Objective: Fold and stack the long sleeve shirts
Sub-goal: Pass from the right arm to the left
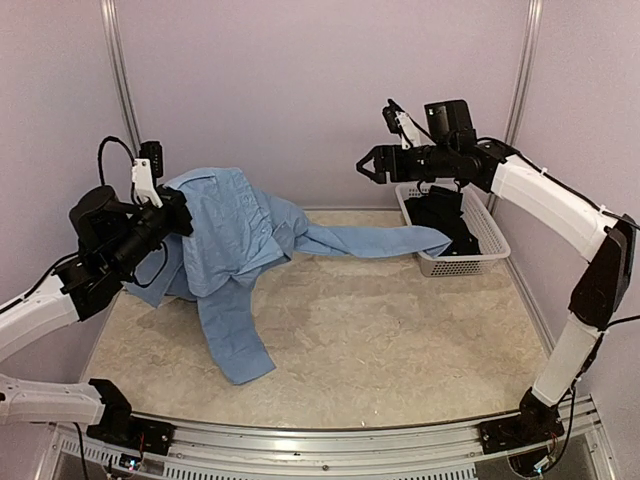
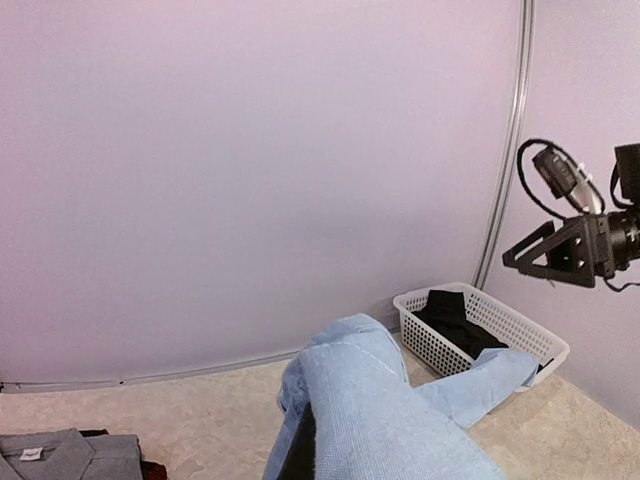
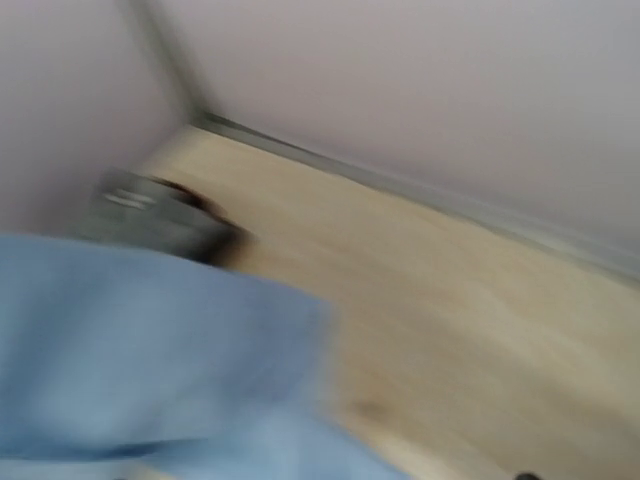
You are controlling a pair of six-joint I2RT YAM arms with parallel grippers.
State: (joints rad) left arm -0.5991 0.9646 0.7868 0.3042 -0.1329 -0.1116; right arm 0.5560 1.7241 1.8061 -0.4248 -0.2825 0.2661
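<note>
Top external, blue shirt [image 1: 240,240] in left gripper [image 1: 183,213]

You are looking at a robot test cell in a lab: plain lilac walls [image 1: 300,90] on metal posts [image 1: 118,70] box in a pale stone-look counter [image 1: 400,340], with a left arm [image 1: 40,310] and right arm [image 1: 560,210] bolted to an aluminium rail [image 1: 330,442] at its near edge.
</note>
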